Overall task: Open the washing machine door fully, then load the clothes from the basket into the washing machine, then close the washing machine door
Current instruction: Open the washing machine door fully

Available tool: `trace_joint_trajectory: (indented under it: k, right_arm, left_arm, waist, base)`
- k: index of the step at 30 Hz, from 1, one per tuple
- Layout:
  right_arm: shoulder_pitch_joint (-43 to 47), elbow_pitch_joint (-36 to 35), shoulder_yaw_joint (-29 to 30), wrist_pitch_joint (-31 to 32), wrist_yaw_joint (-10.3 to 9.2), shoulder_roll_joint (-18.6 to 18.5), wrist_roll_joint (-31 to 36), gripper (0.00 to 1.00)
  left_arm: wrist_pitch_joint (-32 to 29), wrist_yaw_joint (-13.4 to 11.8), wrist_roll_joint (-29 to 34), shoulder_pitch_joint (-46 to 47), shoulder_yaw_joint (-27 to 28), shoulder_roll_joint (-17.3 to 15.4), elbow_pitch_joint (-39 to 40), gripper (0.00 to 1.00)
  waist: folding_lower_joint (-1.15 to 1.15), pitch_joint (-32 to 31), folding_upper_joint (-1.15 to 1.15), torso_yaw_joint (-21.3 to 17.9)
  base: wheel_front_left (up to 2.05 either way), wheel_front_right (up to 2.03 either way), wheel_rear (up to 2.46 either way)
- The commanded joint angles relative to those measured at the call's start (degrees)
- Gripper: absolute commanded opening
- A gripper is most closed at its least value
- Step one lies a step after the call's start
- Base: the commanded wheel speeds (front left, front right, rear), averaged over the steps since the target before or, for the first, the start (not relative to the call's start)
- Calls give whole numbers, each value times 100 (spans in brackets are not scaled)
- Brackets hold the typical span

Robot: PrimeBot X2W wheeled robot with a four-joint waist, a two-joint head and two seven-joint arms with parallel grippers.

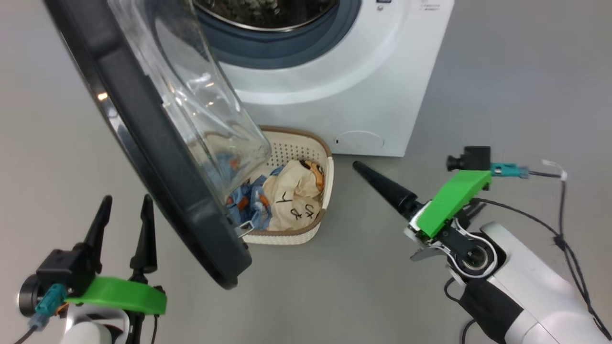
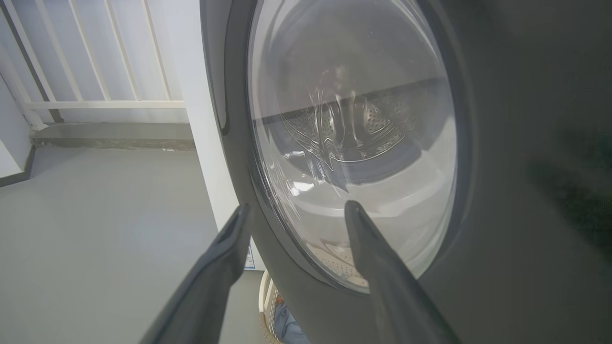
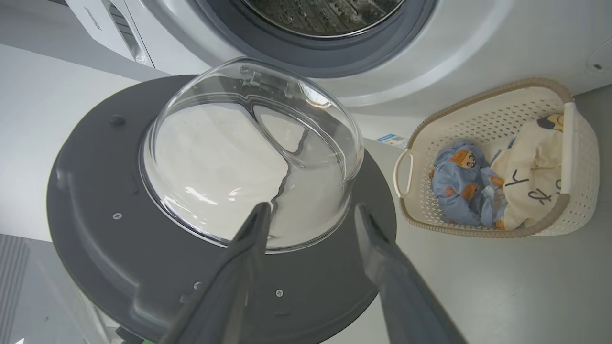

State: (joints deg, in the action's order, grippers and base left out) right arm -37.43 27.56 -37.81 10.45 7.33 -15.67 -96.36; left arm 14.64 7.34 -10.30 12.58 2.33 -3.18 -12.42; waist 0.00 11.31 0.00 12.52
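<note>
Finishing door point(image 1: 148, 143) opening | both jaws are gaping wide, empty | next: reaching clothes point(image 3: 478, 191) at 2 o'clock.

One washing machine point(image 1: 363, 95), one door point(image 1: 143, 148), one basket point(image 1: 306, 143), two garments (blue garment point(image 1: 251, 198), cream garment point(image 1: 294, 196)), two grippers (left gripper point(image 1: 126, 198), right gripper point(image 3: 311, 206)).

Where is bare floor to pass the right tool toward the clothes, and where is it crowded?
Free: the floor between the basket and the right tool, and the floor left of the washing machine door, by the left tool. Crowded: the basket's left side, where the door's glass bowl screens part of the clothes.
</note>
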Motion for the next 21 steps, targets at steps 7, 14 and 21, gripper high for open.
trace_joint_trajectory:
  k: [7,14,21]
  right_arm:
    - [422,-232,61,-1458,16,-91,934,100]
    - [776,-36,404,-2506,16,-216,2298,100]
    - [1548,-563,2063,-2543,16,216,4552,100]
  left_arm:
    - [36,14,152,-205,311,-211,218,100]
    - [36,14,199,-401,406,-211,286,100]
    - [36,14,244,-529,511,-171,378,100]
  waist:
    - [0,-343,0,-317]
    - [0,-512,0,-533]
    - [0,-570,0,-703]
  base:
    - [0,0,0]
    - [0,0,0]
    - [0,0,0]
